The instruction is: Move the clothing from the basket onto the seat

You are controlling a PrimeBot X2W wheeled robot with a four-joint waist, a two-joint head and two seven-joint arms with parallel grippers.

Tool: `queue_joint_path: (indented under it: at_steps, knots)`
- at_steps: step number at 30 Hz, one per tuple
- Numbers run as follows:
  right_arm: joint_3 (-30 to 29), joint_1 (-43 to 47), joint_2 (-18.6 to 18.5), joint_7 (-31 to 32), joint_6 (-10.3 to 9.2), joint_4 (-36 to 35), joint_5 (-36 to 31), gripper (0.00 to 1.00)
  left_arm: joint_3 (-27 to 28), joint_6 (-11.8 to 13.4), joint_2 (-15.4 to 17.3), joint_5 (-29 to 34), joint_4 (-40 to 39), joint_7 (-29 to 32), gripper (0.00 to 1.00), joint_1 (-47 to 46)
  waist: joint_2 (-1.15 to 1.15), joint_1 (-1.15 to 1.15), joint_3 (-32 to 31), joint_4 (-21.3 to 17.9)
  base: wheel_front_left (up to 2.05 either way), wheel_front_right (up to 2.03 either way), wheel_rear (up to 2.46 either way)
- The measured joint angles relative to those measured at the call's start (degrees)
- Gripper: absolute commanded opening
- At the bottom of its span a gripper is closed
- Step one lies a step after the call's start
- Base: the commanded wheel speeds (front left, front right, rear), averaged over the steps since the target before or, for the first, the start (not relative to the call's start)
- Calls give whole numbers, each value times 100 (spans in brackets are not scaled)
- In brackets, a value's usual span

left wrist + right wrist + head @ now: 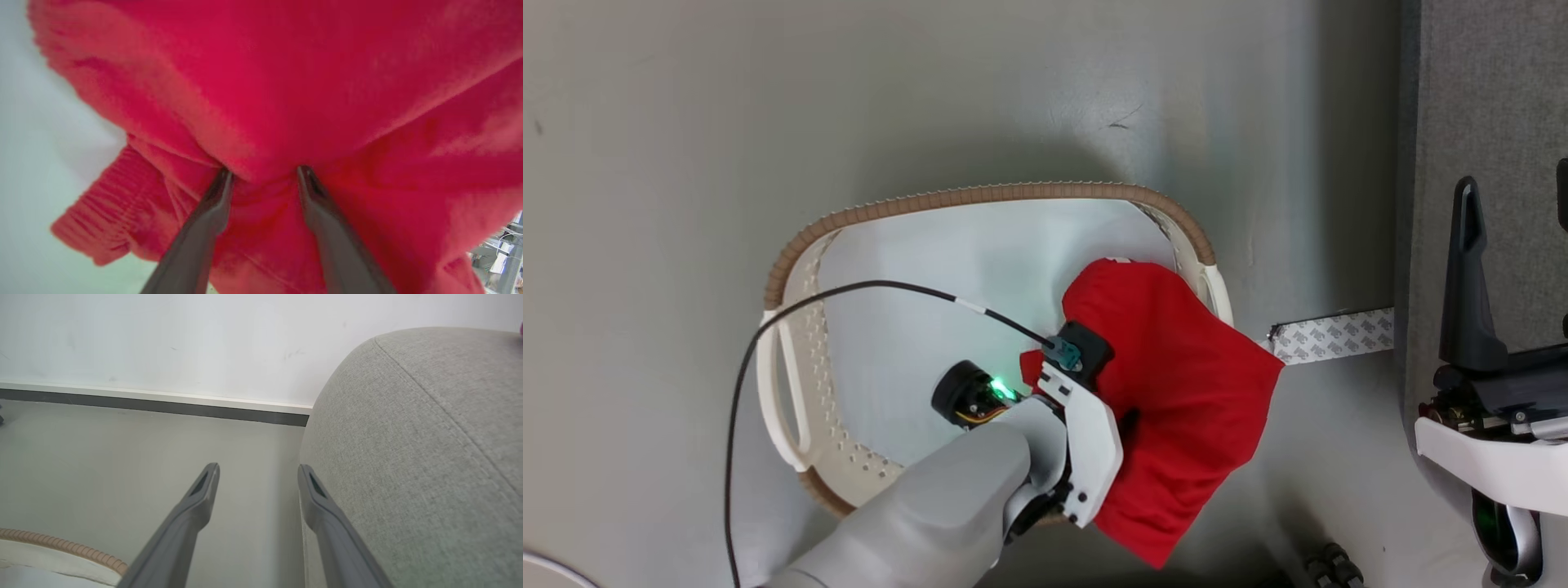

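The red clothing [1176, 351] hangs over the right rim of the white basket [980, 196], partly inside and partly spilling out towards the floor. My left arm [980, 490] reaches into it from below, and its fingers are buried in the cloth. In the left wrist view the left gripper [264, 171] is open, both fingertips pressed into the red clothing [286, 81] with a fold bulging between them. The right gripper [1516, 175] stands open and empty over the edge of the grey seat [1486, 82]. Its wrist view shows the right gripper [258, 469] beside the seat [408, 437], with the basket rim [61, 543] low left.
A strip of patterned tape [1331, 335] lies on the grey floor between the basket and the seat. A black cable [849, 290] arcs over the basket to my left wrist. A white wall with a dark baseboard [163, 408] runs behind.
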Motion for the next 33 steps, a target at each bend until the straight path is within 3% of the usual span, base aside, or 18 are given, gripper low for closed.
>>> queue_joint_path:
  at_steps: [1,8,20,33]
  knots:
    - [-13,-4,1,-1,0,21,8,100,-11,-20,-1,-43,-31,-51,0,1,0,0,-6,0,0,0,0]
    - [-79,-9,2,-67,0,266,68,100,-57,-124,0,-360,-149,-464,0,35,0,0,-316,43,0,0,0]
    - [-264,275,2,-122,0,784,135,100,204,-182,3,-1081,-592,-1266,0,420,0,-1,-1625,320,0,0,0]
    - [-210,839,3,-143,0,1213,231,100,555,298,20,-1611,-989,-1989,0,1131,0,-2,-3321,667,0,0,0]
